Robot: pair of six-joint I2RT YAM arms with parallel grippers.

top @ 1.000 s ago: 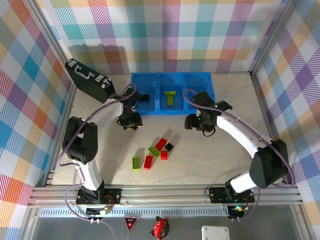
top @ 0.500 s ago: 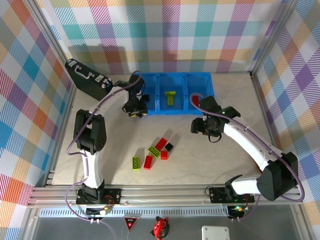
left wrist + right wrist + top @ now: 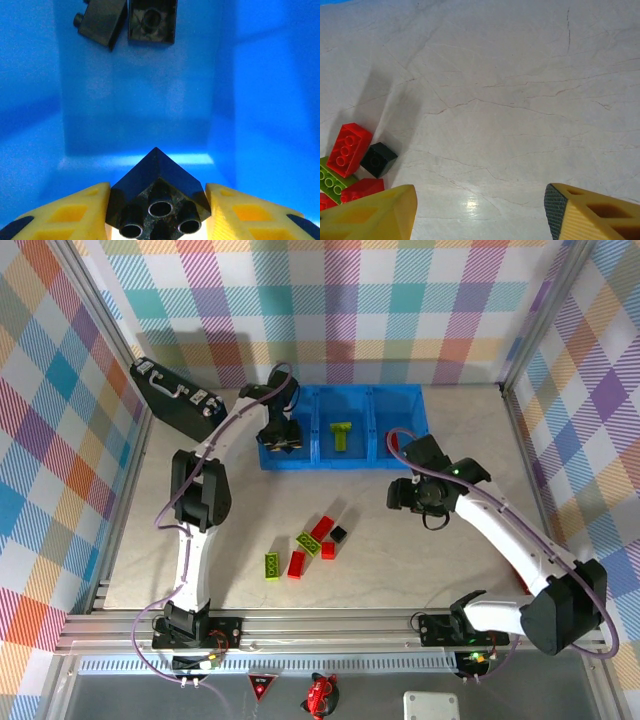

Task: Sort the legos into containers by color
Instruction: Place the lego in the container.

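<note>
My left gripper (image 3: 281, 439) hangs over the left compartment of the blue tray (image 3: 372, 462), shut on a black lego (image 3: 157, 192) held corner-forward between its yellow fingers (image 3: 75, 212). Two more black legos (image 3: 151, 21) lie on that compartment's floor (image 3: 145, 100). A lime-green lego (image 3: 342, 435) sits in the middle compartment. Loose legos lie in a cluster on the table: red (image 3: 321, 529), black (image 3: 339, 534), green (image 3: 307, 543), red (image 3: 296, 563), red, green (image 3: 272, 565). My right gripper (image 3: 480, 202) stands open above bare table, right of that cluster, with nothing between its fingers.
A black briefcase-like case (image 3: 175, 398) leans at the back left, beside the tray. Checkered walls with metal frame posts close in the table on three sides. The red (image 3: 349, 149) and black (image 3: 378, 159) legos sit at the left edge of the right wrist view.
My left arm has carried the black lego from the table back to over the tray's left compartment. My right arm has shifted a little to the right, gripper unchanged.
</note>
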